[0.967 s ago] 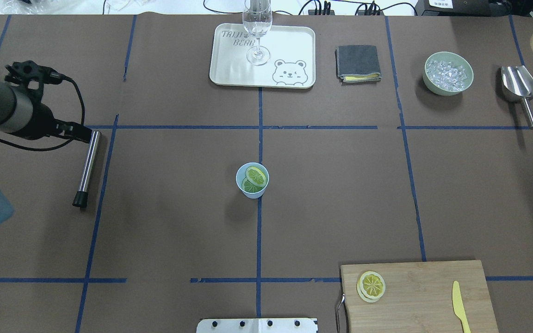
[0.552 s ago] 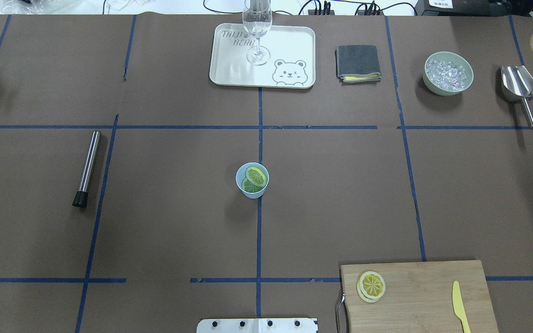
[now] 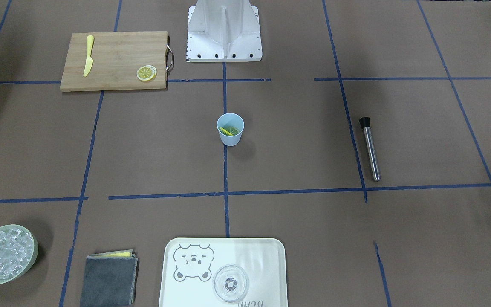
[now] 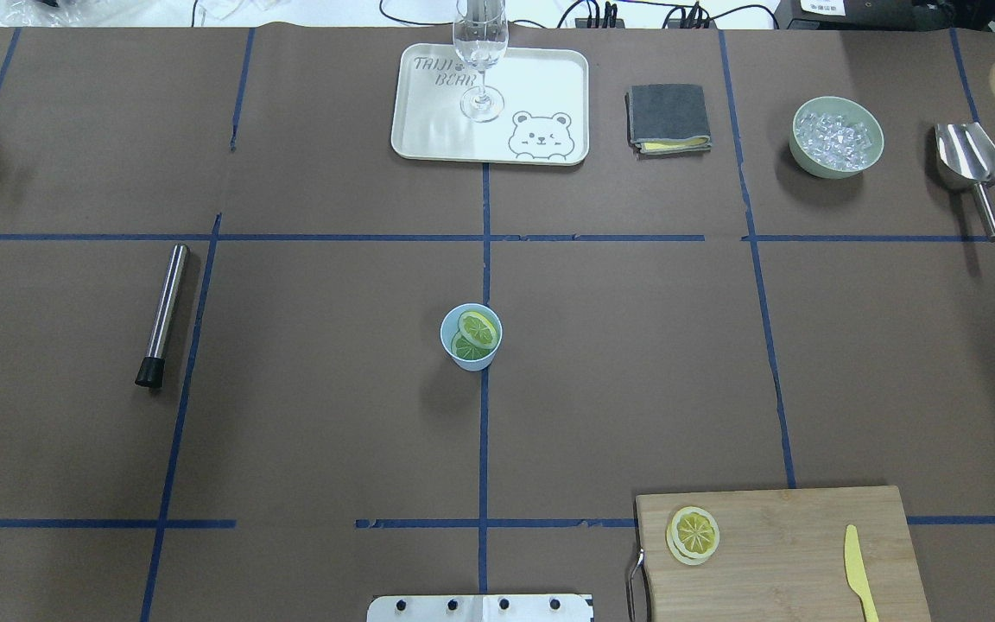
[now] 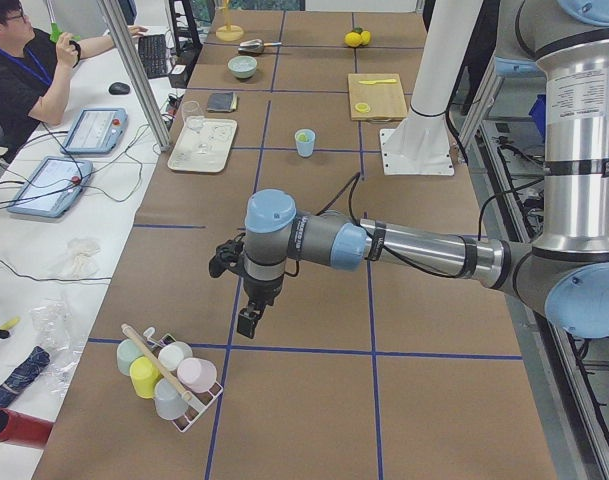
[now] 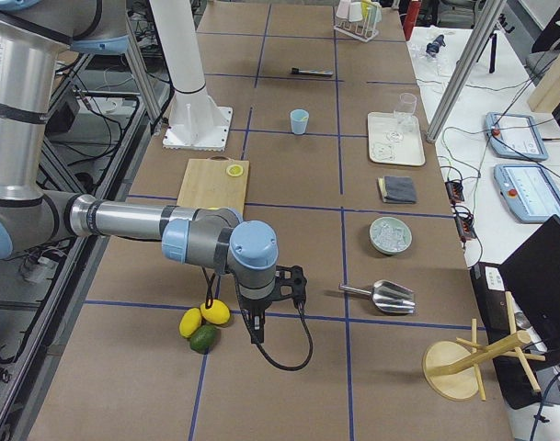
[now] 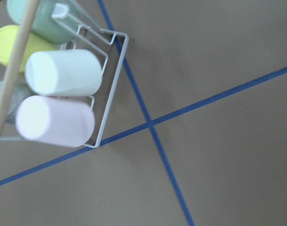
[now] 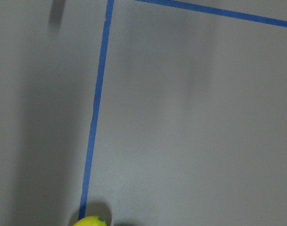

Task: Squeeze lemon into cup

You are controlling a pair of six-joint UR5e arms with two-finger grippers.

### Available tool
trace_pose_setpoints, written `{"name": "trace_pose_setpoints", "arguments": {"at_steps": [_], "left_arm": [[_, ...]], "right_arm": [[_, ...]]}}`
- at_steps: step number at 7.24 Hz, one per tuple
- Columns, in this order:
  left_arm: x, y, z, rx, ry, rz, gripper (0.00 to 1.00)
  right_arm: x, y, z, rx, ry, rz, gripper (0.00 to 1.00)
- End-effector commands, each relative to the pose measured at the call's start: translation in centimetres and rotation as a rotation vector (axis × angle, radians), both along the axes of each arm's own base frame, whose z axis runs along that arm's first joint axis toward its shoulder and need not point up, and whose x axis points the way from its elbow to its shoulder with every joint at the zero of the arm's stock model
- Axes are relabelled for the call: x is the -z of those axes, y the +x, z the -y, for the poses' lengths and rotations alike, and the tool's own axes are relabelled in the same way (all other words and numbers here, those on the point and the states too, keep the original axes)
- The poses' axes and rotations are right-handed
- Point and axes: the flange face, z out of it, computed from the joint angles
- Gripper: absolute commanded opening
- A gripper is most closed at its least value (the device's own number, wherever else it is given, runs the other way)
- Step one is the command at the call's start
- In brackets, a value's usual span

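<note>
Dead centre of the overhead frame: cup (image 4: 471,338) upright on the vertical tape line, with two lemon slices (image 4: 478,328) inside, one leaning against the rim over the other. Lower right: cutting board (image 4: 791,553), stacked spare slices (image 4: 693,534) at its left end, yellow knife (image 4: 858,570) toward its right. Left side: steel muddler (image 4: 164,311) lying flat, well apart from the cup. Top edge: tray (image 4: 541,86) with a stemmed glass (image 4: 481,52), then folded cloth (image 4: 668,117), ice bowl (image 4: 837,136), scoop (image 4: 970,160). Both arms show only in the side views. Left gripper (image 5: 248,322) hangs over the table near the cup rack (image 5: 169,375), lower left of that frame; can't tell whether its jaws are apart or together. Right gripper (image 6: 256,333) points down just beside the whole lemons (image 6: 204,315), lower centre; can't tell there either.
</note>
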Motion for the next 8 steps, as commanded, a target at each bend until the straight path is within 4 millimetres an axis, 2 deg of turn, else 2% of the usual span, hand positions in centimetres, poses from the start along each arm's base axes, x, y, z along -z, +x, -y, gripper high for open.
{"name": "trace_pose_setpoints", "arguments": {"at_steps": [1, 2, 3, 4, 7, 8], "left_arm": [[-2.7, -1.6, -2.8, 0.016, -0.103, -0.101, 1.00], [-2.8, -1.0, -3.0, 0.022, -0.120, -0.192, 1.00], [-3.1, -0.8, -3.8, 0.067, -0.157, -0.215, 1.00], [-3.4, -0.8, -4.3, 0.061, -0.111, -0.208, 1.00], [-2.3, -0.8, -3.3, 0.057, -0.073, -0.201, 1.00], [-2.4, -0.8, -3.6, 0.058, -0.075, -0.201, 1.00]], "right_arm": [[0.1, 0.0, 0.0, -0.001, 0.000, 0.000, 1.00], [0.1, 0.0, 0.0, -0.001, 0.000, 0.000, 1.00], [0.1, 0.0, 0.0, -0.003, 0.001, 0.001, 1.00], [0.1, 0.0, 0.0, -0.001, 0.000, 0.000, 1.00], [0.1, 0.0, 0.1, -0.002, 0.002, -0.001, 1.00], [0.1, 0.0, 0.1, -0.002, 0.002, -0.001, 1.00]]}}
